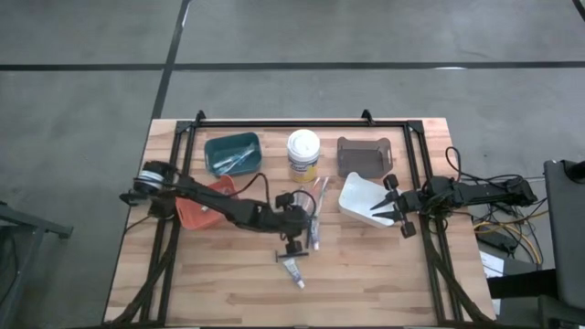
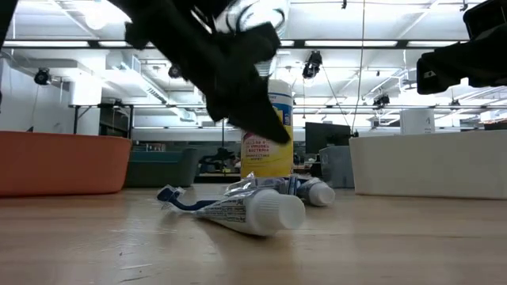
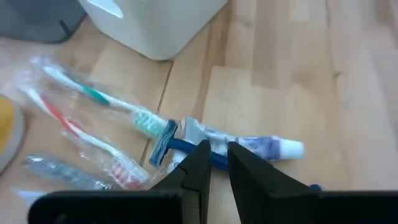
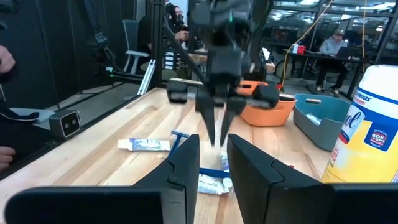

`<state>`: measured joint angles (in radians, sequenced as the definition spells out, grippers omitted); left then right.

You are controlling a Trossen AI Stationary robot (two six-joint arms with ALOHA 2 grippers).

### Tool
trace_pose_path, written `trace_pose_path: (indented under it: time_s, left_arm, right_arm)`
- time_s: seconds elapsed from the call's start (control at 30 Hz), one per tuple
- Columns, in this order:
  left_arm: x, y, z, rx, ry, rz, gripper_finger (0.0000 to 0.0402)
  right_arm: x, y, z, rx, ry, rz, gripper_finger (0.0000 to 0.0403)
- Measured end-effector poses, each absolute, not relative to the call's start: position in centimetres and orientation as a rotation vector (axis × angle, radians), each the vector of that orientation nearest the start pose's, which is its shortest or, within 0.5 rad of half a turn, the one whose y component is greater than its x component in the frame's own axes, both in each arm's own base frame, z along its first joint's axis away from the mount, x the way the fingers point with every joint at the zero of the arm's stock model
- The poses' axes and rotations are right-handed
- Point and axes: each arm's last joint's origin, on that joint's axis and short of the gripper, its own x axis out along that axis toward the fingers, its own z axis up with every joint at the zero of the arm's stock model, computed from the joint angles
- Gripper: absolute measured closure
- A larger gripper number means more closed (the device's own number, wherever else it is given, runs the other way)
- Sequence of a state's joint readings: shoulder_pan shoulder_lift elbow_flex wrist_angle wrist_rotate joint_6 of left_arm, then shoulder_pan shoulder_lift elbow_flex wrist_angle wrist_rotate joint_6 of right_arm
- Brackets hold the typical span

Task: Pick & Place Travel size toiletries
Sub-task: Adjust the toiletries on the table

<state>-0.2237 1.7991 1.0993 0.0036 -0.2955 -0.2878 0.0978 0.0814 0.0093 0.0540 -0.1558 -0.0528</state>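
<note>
Left gripper [image 1: 295, 239] hangs at table centre, fingers [image 3: 198, 163] narrowly parted, empty, above blue razor [image 3: 186, 148]. Toothpaste tube [image 3: 249, 145] touches razor at 3 o'clock; 2 wrapped toothbrushes [image 3: 106, 124] at 9. Right gripper [image 1: 397, 208] waits narrow beside white bin [image 1: 364, 198].

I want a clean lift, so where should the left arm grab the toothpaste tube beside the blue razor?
Probably across the toothpaste tube body near its white cap, coming straight down: it lies flat on the table, and the razor crowds its crimped end. The left gripper hovers above, slightly open.
</note>
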Motion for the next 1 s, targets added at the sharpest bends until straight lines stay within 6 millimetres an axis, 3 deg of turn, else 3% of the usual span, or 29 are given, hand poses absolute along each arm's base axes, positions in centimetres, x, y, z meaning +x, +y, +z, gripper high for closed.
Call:
trace_pose_path:
  time_s: [0.23, 0.37, 0.63, 0.77, 1.0]
  left_arm:
    - [34.1, -6.8, 20.7, -0.161, 0.795, 0.265, 0.0345]
    - [33.4, -6.5, 20.2, -0.172, 0.854, 0.351, 0.0345]
    - [33.7, -5.5, 15.9, -0.17, 0.959, 0.459, 0.0345]
    - [34.2, -4.7, 15.1, -0.155, 0.937, 0.527, 0.0345]
    - [36.6, -3.9, 14.4, -0.167, 0.766, 0.48, 0.0345]
  right_arm:
    - [10.1, 1.4, 16.5, -0.052, 0.011, 0.254, 0.0335]
    - [10.1, 1.4, 16.5, -0.052, 0.011, 0.254, 0.033]
    - [10.1, 1.4, 16.5, -0.052, 0.011, 0.254, 0.0321]
    - [10.1, 1.4, 16.6, -0.052, 0.011, 0.254, 0.0325]
    - [10.1, 1.4, 16.6, -0.052, 0.011, 0.253, 0.0335]
